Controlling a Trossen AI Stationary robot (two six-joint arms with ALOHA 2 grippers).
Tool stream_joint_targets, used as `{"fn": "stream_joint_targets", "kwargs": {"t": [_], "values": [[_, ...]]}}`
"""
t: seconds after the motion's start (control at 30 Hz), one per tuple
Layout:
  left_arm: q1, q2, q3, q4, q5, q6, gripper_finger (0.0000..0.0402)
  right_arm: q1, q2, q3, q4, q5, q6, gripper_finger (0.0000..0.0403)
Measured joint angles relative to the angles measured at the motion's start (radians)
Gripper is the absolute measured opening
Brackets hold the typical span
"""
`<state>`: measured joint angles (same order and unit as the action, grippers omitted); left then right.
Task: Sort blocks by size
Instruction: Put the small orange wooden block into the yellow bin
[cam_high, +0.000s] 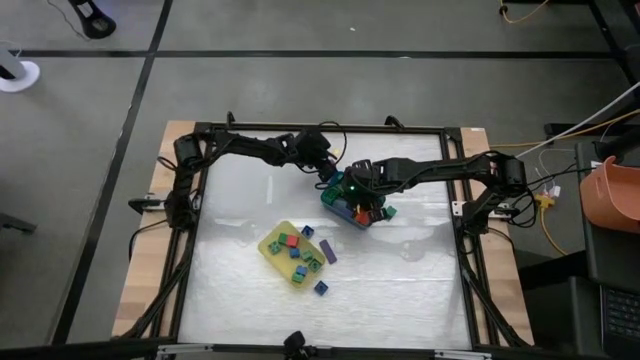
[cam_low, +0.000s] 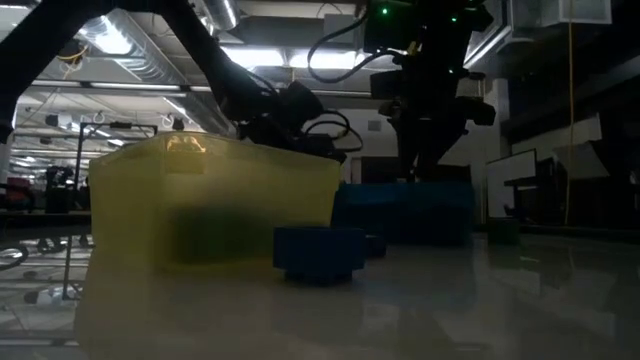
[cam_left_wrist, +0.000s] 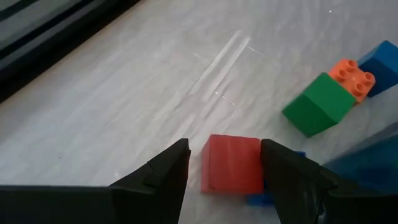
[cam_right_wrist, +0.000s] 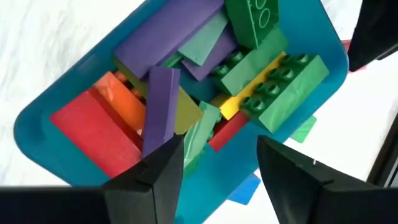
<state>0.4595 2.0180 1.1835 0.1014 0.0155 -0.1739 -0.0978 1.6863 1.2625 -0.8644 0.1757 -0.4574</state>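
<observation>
Both arms reach in from the table's (cam_high: 420, 290) far corners and meet near the middle of its far half, leaving the near half largely open. The teal-blue tray (cam_high: 345, 205) there brims with long blocks (cam_right_wrist: 180, 106) in purple, green, red, orange and yellow, while the yellow tray (cam_high: 290, 253), nearer the centre, holds short cubes, with 1 blue cube (cam_high: 321, 287) loose just past its near corner. The right gripper (cam_right_wrist: 214, 171) hovers directly over the teal-blue tray, jaws parted and gripping nothing. The left gripper (cam_left_wrist: 225, 169), beside that tray's far edge, sits low with open jaws straddling a red block (cam_left_wrist: 231, 163) on the tabletop.
</observation>
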Motion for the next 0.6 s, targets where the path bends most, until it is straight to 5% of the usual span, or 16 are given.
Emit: {"fn": "stream_joint_targets", "kwargs": {"t": [0.6], "values": [[0.0,-0.003,0.003,-0.085,0.0,0.038,0.0186,0.0,0.0,0.0,-0.001,0.0,-0.002,0.0202]]}}
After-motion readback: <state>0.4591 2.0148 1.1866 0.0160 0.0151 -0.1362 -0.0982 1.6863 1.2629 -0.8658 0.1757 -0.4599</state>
